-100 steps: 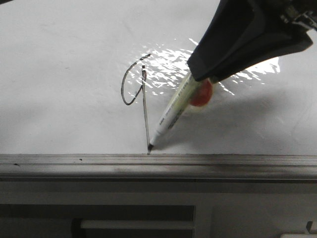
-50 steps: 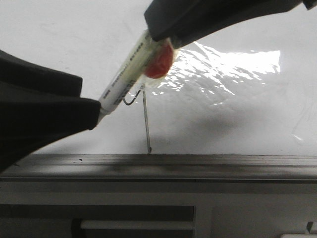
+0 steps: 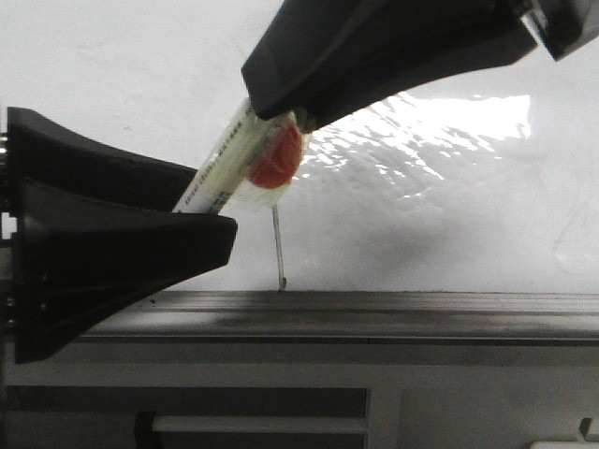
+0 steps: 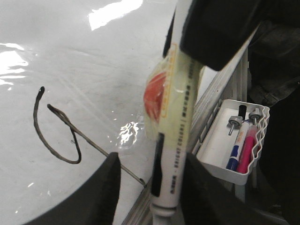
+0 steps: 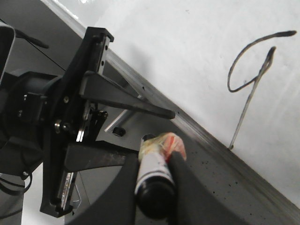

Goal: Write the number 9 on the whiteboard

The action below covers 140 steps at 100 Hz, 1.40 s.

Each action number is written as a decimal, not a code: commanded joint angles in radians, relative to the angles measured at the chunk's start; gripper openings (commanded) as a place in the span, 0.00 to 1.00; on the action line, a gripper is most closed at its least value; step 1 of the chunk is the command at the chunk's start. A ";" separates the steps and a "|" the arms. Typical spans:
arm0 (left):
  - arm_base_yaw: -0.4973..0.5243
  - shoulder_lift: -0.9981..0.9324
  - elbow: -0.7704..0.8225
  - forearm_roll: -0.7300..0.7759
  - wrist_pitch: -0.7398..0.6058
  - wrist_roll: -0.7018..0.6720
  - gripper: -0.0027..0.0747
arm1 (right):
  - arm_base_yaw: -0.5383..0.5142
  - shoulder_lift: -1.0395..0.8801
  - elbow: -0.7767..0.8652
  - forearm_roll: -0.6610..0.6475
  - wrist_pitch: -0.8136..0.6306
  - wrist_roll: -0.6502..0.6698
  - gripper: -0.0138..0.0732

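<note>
The number 9 is a thin black loop with a long tail on the whiteboard. It also shows in the right wrist view. In the front view only its tail shows, on the whiteboard and ending at the grey ledge. My right gripper is shut on a white marker with a red patch, held slanted. My left gripper is open. Its fingers stand on either side of the marker's tip end, with a gap on one side. The tip is hidden in the front view.
A white tray hangs beside the board's edge and holds a blue marker, a pink marker and small parts. Below the ledge is a grey panel with a white bar.
My right gripper lifted the marker from the tail's end and carried it up and left. My left gripper came in from the left and now brackets the marker's tip end.
</note>
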 commanded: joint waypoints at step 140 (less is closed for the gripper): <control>-0.007 -0.011 0.079 -0.492 -0.170 -0.454 0.01 | -0.001 0.035 -0.033 0.021 -0.149 -0.051 0.67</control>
